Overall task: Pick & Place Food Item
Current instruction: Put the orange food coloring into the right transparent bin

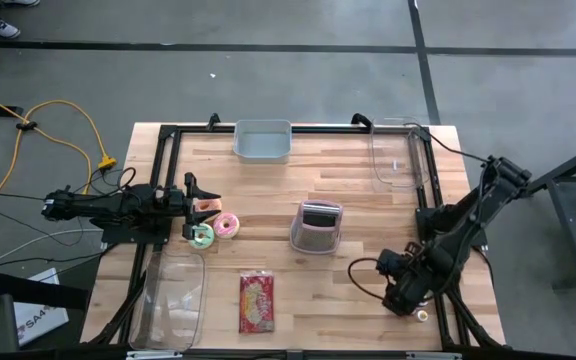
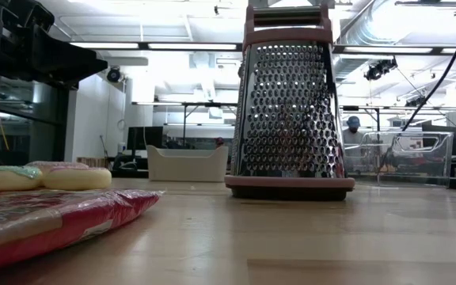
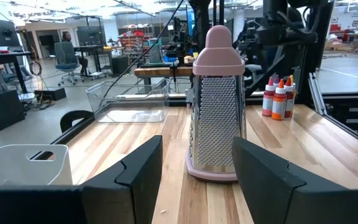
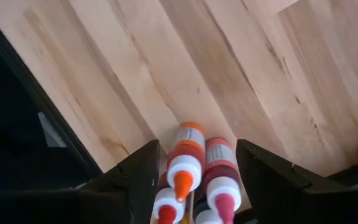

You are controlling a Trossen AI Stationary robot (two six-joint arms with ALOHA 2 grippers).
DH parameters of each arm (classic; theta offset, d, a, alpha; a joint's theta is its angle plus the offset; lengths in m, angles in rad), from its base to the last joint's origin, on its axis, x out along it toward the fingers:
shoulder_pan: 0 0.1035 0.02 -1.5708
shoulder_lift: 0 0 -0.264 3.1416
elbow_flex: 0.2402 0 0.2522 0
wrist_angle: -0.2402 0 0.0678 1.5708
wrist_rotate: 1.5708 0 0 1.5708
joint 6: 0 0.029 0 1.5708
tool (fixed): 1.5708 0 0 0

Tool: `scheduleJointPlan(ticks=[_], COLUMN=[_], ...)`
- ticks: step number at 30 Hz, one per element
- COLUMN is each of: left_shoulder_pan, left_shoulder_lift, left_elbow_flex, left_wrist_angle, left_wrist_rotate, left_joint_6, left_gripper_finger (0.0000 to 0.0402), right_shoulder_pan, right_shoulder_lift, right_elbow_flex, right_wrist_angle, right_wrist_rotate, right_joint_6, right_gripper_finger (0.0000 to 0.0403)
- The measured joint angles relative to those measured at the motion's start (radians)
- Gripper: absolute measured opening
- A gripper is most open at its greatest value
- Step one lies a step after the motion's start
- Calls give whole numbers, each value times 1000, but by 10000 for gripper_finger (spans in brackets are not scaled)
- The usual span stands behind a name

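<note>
While the right gripper [image 4: 194, 180] is held spread around small bottles [image 4: 194, 168], the left gripper [image 3: 194, 180] is held apart facing the grater [image 3: 216, 112].

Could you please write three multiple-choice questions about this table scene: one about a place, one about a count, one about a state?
1. Where does the red snack packet lie?
A. Near the table's front edge, between the grater and the edge
B. Inside the grey bin at the back
C. On top of the doughnuts

2. How many small squeeze bottles show between the right claw's fingers in the right wrist view?
A. One
B. Four
C. Six

3. How does the grater stand?
A. Lying flat on its side
B. Upright on its base
C. Hanging from a claw

Answers:
1. A, the high view shows it flat on the wood in front of the grater.
2. B, four white caps show.
3. B, the low view shows its base on the table with the handle up.
</note>
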Motion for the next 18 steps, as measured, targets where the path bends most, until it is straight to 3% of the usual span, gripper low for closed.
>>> scheduleJointPlan(ticks=[10,18], left_shoulder_pan=[0,0], left_shoulder_lift=[0,0], left_elbow_flex=[0,0], left_wrist_angle=[1,1], left_wrist_rotate=[0,0], left_joint_6=[0,0], left_gripper_finger=[188,188], right_shoulder_pan=[16,21], right_shoulder_lift=[65,74], right_elbow_flex=[28,28], right_wrist_angle=[-1,27], right_wrist_rotate=[-98,-100], right_joint_6=[26,30], right_gripper_finger=[201,201])
